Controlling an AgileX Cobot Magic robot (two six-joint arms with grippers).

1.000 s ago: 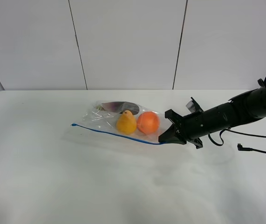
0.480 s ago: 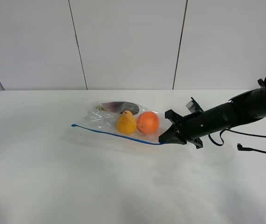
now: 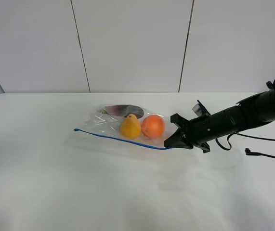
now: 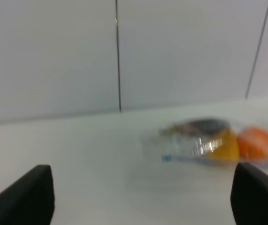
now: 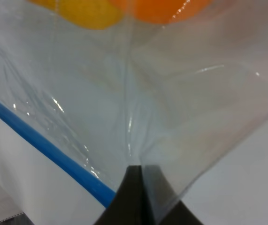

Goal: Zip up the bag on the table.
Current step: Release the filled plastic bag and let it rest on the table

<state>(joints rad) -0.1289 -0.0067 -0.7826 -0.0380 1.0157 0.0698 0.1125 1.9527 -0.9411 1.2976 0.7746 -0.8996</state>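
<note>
White table (image 3: pixel 55 192) stretches smooth across the foreground of the high view. Past the middle lies the bag (image 3: pixel 103 126), clear and crinkled, flat on the tabletop a little left of centre. Its blue zip line (image 3: pixel 113 137) runs along the near edge, from a loose left end to the right-hand corner. At that corner the right gripper (image 3: pixel 168 142) meets the plastic, its black arm (image 3: pixel 233 120) reaching in low from the right side. From the right wrist, the jaws are seen pressed together on a fold of the clear film, just beside the end of the blue strip, with creases fanning away from the pinch.

Behind the zip line, inside the bag, a yellow pear (image 3: pixel 130 127) stands beside an orange fruit (image 3: pixel 152 126); whether the two touch cannot be told. A dark item (image 3: pixel 124 110) lies flat behind them at the bag's far side. A thin black cable (image 3: pixel 267 155) trails on the table to the right of the arm.

The left gripper (image 4: pixel 141 197) shows only in its own wrist view, fingers (image 4: pixel 23 197) spread wide at the edges of the picture, well apart from the bag, which appears blurred ahead of it. White wall panels (image 3: pixel 132 43) with dark seams close the scene.
</note>
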